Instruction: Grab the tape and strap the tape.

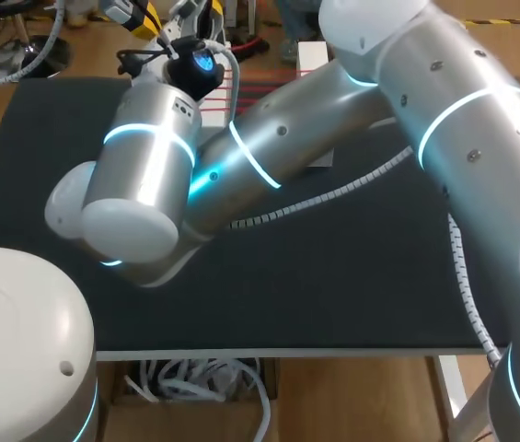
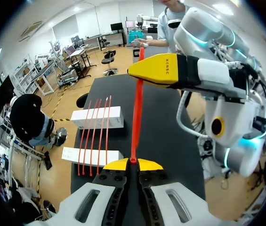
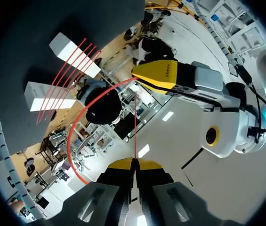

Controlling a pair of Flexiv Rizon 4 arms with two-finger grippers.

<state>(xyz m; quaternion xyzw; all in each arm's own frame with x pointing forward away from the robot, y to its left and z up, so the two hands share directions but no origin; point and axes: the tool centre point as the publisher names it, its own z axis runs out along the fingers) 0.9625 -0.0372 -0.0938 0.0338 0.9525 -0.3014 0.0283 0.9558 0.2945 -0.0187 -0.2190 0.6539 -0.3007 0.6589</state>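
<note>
Red tape [image 2: 135,117] pinched at the closed yellow tips of the left gripper [image 2: 133,164], stretched straight ahead. Clamped farther along by the right gripper [image 3: 133,164], tips pressed on it, slack bowed out beside. Beyond, off to the left gripper's side: spare red ties [image 2: 95,136] across two white boxes [image 2: 116,115] on the black table [image 2: 165,136].

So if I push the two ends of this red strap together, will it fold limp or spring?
Probably springs: in the right wrist view the red strap bows in a smooth arc, no kink, between the left gripper and right gripper. Likely light, being so thin. It may twist or slip, pinched only at the tips.
</note>
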